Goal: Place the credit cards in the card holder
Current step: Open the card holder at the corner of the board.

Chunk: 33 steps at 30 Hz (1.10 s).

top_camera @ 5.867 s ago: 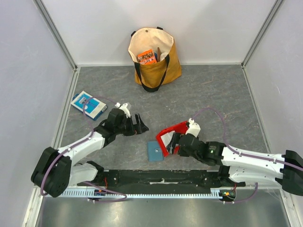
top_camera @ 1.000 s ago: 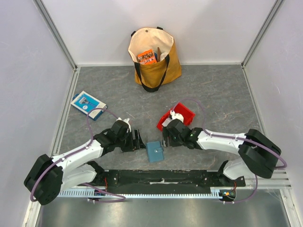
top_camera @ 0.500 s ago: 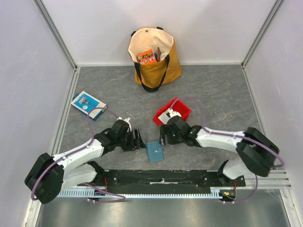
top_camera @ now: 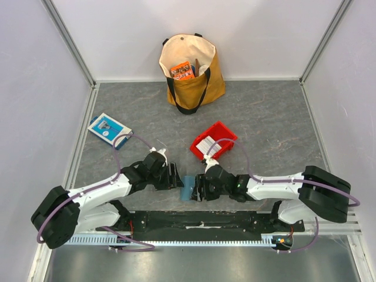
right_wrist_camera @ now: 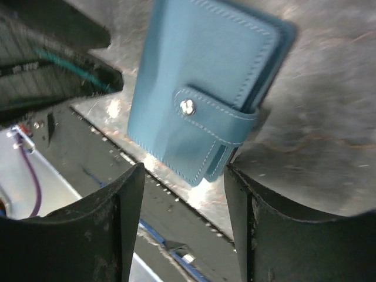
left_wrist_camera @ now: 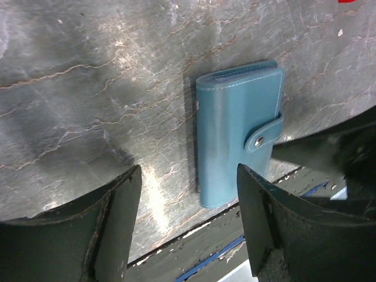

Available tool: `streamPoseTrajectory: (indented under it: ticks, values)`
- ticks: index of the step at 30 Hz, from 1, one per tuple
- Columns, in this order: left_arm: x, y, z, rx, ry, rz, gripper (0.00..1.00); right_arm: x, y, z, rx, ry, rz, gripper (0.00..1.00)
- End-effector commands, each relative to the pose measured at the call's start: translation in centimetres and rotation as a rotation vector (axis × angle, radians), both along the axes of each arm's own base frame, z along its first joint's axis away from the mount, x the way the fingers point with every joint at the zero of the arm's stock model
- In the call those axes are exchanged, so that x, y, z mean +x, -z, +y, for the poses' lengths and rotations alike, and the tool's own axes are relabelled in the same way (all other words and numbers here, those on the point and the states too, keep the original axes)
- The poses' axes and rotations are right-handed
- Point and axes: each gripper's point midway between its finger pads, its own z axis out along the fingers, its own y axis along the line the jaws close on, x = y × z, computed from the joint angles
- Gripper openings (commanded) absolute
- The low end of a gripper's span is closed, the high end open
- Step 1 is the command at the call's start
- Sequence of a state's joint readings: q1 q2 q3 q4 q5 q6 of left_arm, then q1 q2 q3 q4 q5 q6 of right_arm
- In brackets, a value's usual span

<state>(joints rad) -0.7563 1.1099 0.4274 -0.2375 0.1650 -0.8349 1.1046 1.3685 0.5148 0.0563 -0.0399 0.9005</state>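
The snapped-shut card holder [left_wrist_camera: 238, 132] is bracketed by left fingers [left_wrist_camera: 111, 232] and right fingers [right_wrist_camera: 100, 235], spread and empty, presumably for opening.

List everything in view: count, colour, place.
card holder: one, teal, snapped shut, near centre
red bin: one, red, beyond the card holder
credit cards: count unclear, white, in the red bin
tote bag: one, tan, black handles, far centre
orange packet: one, in the tote bag
flat box: one, blue-white, left
table: one, grey
left gripper: black, open, left of card holder
right gripper: black, open, right of it
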Motion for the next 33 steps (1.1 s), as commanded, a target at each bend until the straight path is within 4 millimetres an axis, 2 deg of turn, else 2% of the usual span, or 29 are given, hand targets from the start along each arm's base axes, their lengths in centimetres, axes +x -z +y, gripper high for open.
streamPoseTrajectory:
  ticks: [1, 6, 8, 11, 13, 15, 17, 20, 22, 26, 33]
  values:
    - [1.5, -1.6, 0.3, 0.013, -0.051, -0.068, 0.72, -1.7, -0.3, 2.3, 0.098, 0.040, 0.048, 0.62]
    - [2.5, -1.5, 0.6, 0.089, -0.041, -0.079, 0.72, -2.8, -1.3, 5.4, 0.100, -0.071, -0.008, 0.59]
    - [2.6, -1.5, 0.6, 0.108, -0.020, -0.073, 0.72, -1.8, -1.5, 4.3, 0.010, -0.052, -0.065, 0.59]
    - [1.8, -1.4, -0.3, 0.069, 0.066, -0.064, 0.73, -1.0, -2.9, 1.8, -0.001, -0.046, -0.167, 0.61]
    - [0.7, -1.2, -0.9, 0.018, 0.123, -0.047, 0.74, -0.6, -3.2, -0.7, -0.052, -0.071, -0.220, 0.61]
    - [-0.1, -1.0, -1.3, -0.021, 0.150, -0.031, 0.76, -0.1, -4.1, -1.6, -0.024, -0.107, -0.247, 0.60]
    - [-0.7, -0.7, -1.5, -0.050, 0.171, -0.019, 0.79, 0.0, -4.6, -2.0, 0.003, -0.159, -0.242, 0.54]
    - [-1.5, 0.0, -2.0, -0.081, 0.212, 0.010, 0.80, -0.8, -4.0, -1.9, 0.027, -0.249, -0.182, 0.51]
    - [-1.9, 0.7, -2.0, -0.078, 0.218, 0.035, 0.80, -2.2, -3.2, -1.1, 0.064, -0.301, -0.114, 0.47]
    - [-2.2, 1.6, -2.2, -0.096, 0.221, 0.057, 0.80, -2.9, -1.6, 0.0, 0.130, -0.222, 0.004, 0.47]
    - [-3.2, 2.3, -2.9, -0.169, 0.229, 0.091, 0.79, -2.4, 1.0, 0.3, 0.160, -0.047, 0.114, 0.49]
